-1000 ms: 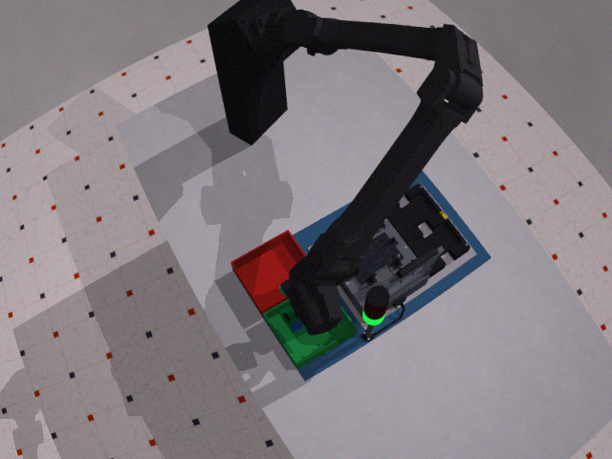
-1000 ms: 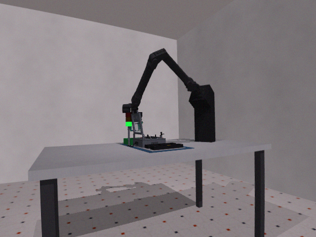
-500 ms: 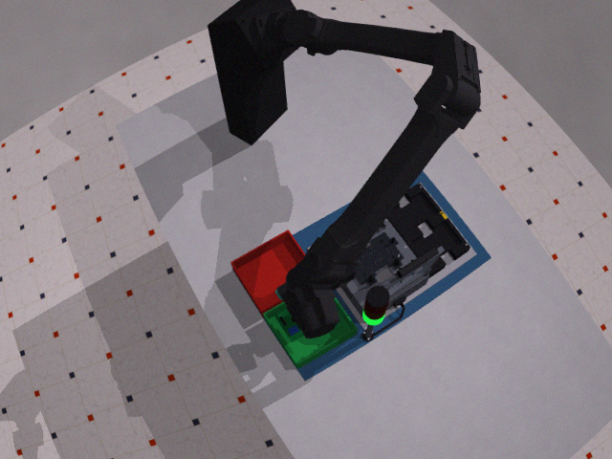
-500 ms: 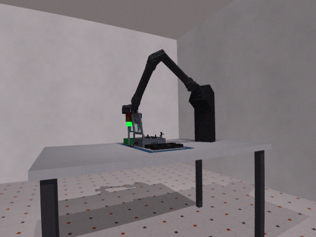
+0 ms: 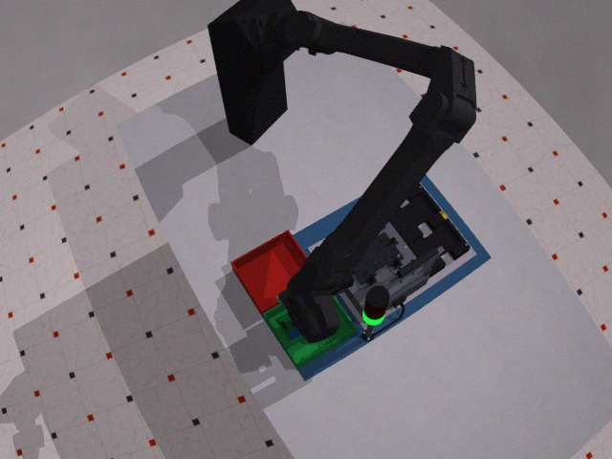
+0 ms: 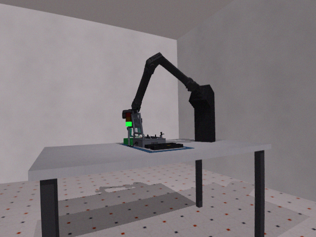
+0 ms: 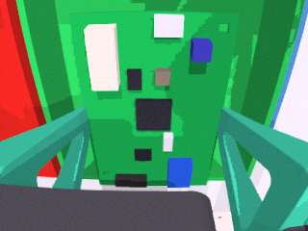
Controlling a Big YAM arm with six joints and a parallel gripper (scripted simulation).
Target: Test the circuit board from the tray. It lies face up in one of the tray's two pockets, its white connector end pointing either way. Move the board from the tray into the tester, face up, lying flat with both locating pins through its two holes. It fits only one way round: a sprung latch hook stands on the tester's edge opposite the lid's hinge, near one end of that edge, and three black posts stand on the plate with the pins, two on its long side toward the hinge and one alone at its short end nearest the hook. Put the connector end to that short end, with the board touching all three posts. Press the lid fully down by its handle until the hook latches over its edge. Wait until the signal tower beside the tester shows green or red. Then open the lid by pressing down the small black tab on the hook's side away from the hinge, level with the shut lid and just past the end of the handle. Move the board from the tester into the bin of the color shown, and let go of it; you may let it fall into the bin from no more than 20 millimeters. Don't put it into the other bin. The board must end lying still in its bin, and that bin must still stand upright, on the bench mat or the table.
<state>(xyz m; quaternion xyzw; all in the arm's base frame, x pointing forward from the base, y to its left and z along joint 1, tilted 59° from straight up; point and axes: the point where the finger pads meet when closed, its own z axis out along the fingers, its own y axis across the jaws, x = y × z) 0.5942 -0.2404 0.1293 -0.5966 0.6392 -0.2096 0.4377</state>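
Observation:
My gripper point(image 7: 153, 116) point(image 5: 310, 323) is shut on the green circuit board point(image 7: 154, 64) point(image 5: 292, 330), with a teal finger on each long edge. The board is face up; its white connector is at the far left end in the wrist view. I hold it just above the green bin point(image 5: 309, 354) point(image 7: 38, 33) point(image 6: 125, 140). The red bin point(image 5: 261, 276) point(image 7: 13, 90) stands right beside it. The signal tower point(image 5: 374, 316) point(image 6: 128, 124) shows green. The tester point(image 5: 397, 246) point(image 6: 150, 139) stands with its lid point(image 6: 136, 125) raised.
The black tray point(image 5: 429, 222) point(image 6: 166, 146) lies past the tester on the blue bench mat point(image 5: 476, 249). My arm reaches over the tester and hides part of it. The arm's base column point(image 5: 251, 74) point(image 6: 204, 114) stands at the table's back.

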